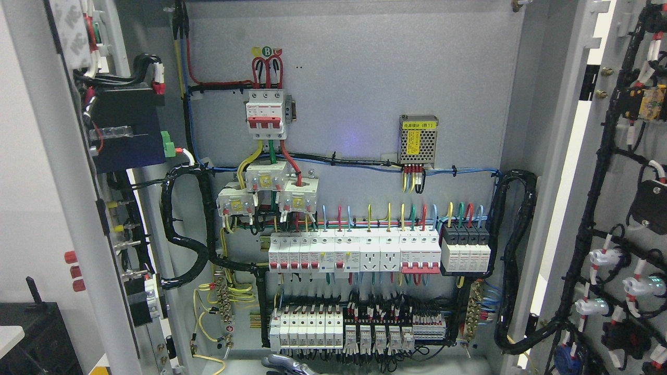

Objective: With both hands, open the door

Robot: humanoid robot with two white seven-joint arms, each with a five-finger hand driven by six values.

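Both doors of the grey electrical cabinet stand swung wide open. The left door (57, 172) shows its inner side along the picture's left, carrying a dark blue box and wiring. The right door (599, 172) fills the right edge, its inner side covered with black cable looms and lamp sockets. Between them the back panel (354, 78) is fully exposed, with a red-handled main breaker (266, 113) and rows of white breakers (354, 252). A small grey piece of my left hand (284, 364) pokes up at the bottom edge, below the terminal rows and apart from both doors. My right hand does not show.
A perforated power supply (418, 139) sits on the panel's right. Thick black cable bundles (513, 260) loop down both sides of the cabinet. Red buttons (73, 271) stick out of the left door's outer face. A black box (36, 333) stands at lower left.
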